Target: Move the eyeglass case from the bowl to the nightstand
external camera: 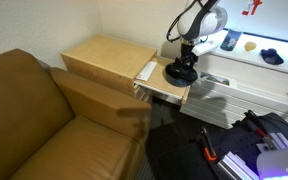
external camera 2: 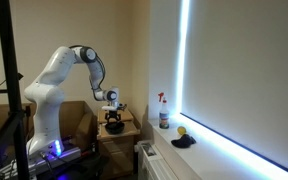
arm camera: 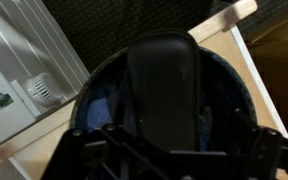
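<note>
One dark eyeglass case (arm camera: 162, 80) lies in the bowl (arm camera: 92, 100), filling most of it lengthwise in the wrist view. That bowl, dark with a bluish inside, sits on a pale wooden ledge (external camera: 162, 90) right beside the nightstand (external camera: 109, 58) and next to the white radiator (external camera: 246, 95). From where I stand the white arm (external camera 2: 54, 80) bends over and the gripper (external camera: 187, 52) hangs straight down over the bowl, close to its rim. Its black fingers (arm camera: 89, 150) frame the near end of the case, but I cannot tell whether they are apart or pressing on it. A brown couch (external camera: 34, 110) stands against the nightstand, and a spray bottle (external camera 2: 164, 112) stands on the windowsill (external camera: 246, 55)
</note>
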Controlling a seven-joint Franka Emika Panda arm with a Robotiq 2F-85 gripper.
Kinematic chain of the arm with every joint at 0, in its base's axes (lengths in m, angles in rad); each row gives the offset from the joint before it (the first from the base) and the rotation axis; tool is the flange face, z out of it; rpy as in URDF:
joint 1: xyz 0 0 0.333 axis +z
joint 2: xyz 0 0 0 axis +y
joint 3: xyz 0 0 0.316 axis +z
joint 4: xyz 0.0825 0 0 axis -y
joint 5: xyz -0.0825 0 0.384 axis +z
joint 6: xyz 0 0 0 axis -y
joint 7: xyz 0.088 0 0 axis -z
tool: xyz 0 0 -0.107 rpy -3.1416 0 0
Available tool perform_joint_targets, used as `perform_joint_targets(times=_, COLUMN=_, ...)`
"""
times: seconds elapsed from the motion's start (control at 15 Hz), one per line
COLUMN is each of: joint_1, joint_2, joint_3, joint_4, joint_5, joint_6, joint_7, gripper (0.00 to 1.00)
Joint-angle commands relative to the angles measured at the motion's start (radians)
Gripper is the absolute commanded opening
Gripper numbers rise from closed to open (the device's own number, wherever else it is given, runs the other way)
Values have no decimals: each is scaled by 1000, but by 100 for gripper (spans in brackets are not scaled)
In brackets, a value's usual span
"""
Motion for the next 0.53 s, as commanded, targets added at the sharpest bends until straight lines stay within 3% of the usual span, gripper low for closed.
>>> perform_joint_targets(times=0.0, joint_1=-7, joint_2=5, joint_3=7, joint_4=5, joint_5=-3, joint_6=-2, joint_7=3, gripper=100)
perform_joint_targets(times=0.27, joint_1=-17, joint_2=50, joint_3=17, joint_4=18, joint_5=13, joint_6=-12, joint_7=-3, gripper=100)
perform_joint_targets(times=0.33, joint_1=-16, joint_2=57, joint_3=18, joint_4=17, joint_5=13, joint_6=-6, joint_7=-2, gripper=82)
perform_joint_targets(times=0.47, joint_1=-16, joint_2=68, joint_3=20, joint_4=19, joint_5=14, joint_6=-1, joint_7=-2, gripper=68)
